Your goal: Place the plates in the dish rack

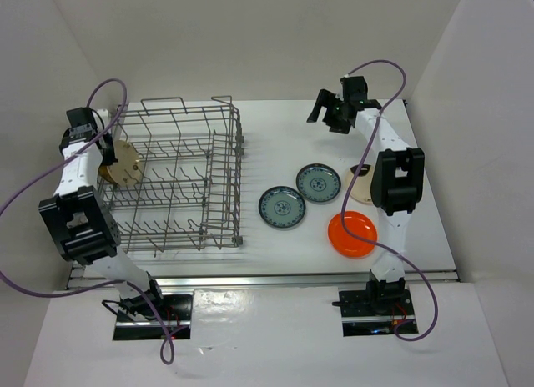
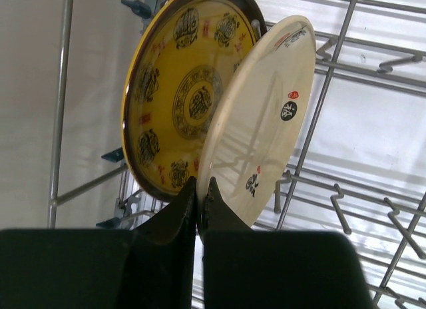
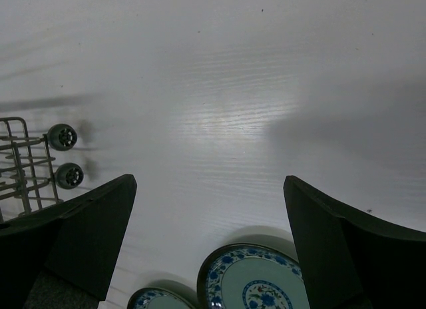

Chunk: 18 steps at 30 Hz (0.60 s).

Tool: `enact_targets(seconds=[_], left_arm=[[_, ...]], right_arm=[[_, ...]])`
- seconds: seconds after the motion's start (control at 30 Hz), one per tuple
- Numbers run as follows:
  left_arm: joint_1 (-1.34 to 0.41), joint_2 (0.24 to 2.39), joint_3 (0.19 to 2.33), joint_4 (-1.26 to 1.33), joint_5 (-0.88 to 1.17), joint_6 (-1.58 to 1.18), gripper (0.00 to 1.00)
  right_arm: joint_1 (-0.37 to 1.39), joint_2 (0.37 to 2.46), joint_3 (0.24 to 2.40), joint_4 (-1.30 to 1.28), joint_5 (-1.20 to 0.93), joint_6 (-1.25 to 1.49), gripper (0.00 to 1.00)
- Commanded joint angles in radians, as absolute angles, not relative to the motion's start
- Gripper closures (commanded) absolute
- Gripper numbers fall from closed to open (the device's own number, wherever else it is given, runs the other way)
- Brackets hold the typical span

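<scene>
The grey wire dish rack (image 1: 179,178) stands at the left. At its left end a brown-yellow patterned plate (image 2: 176,89) stands on edge, with a cream plate (image 2: 266,116) upright beside it. My left gripper (image 2: 200,184) is shut on the cream plate's upper rim; it also shows in the top view (image 1: 107,149). My right gripper (image 1: 329,112) is open and empty above the far table, fingers wide apart (image 3: 210,189). Two blue-green plates (image 1: 281,208) (image 1: 318,183), an orange plate (image 1: 352,234) and a second cream plate (image 1: 359,189), partly hidden by the right arm, lie flat on the table.
White walls close in the table on the left, back and right. The rack's corner with two small wheels (image 3: 63,137) shows at the left of the right wrist view. The blue-green plates (image 3: 259,289) lie just below the right fingers.
</scene>
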<state>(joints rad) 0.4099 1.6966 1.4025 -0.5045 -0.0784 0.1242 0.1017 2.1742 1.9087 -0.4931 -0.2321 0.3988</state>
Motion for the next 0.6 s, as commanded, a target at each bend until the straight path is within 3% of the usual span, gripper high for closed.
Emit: enact_targets(seconds=[0.0, 0.2, 0.3, 0.37, 0.4, 0.47, 0.5, 0.57], left_arm=[[0.390, 1.736, 1.465, -0.495, -0.084, 0.104, 0.98], [0.357, 1.761, 1.486, -0.515, -0.124, 0.113, 0.98], [0.336, 1.772, 1.499, -0.515, -0.135, 0.124, 0.90], [0.327, 1.772, 1.499, -0.531, -0.150, 0.124, 0.78], [0.327, 1.772, 1.499, -0.540, -0.159, 0.135, 0.61], [0.318, 1.757, 1.490, -0.540, -0.172, 0.135, 0.47], [0.318, 1.747, 1.489, -0.540, -0.182, 0.135, 0.33], [0.318, 1.733, 1.489, -0.540, -0.204, 0.124, 0.24]], right_arm=[[0.097, 2.109, 1.914, -0.506, -0.221, 0.393, 0.00], [0.097, 2.100, 1.914, -0.515, -0.221, 0.393, 0.00], [0.097, 2.100, 1.925, -0.515, -0.230, 0.393, 0.00], [0.097, 2.109, 1.937, -0.525, -0.239, 0.393, 0.00], [0.097, 2.109, 1.937, -0.525, -0.239, 0.393, 0.00], [0.097, 2.118, 1.948, -0.555, -0.239, 0.382, 0.00], [0.097, 2.118, 1.948, -0.555, -0.239, 0.382, 0.00], [0.088, 2.118, 1.948, -0.569, -0.248, 0.355, 0.00]])
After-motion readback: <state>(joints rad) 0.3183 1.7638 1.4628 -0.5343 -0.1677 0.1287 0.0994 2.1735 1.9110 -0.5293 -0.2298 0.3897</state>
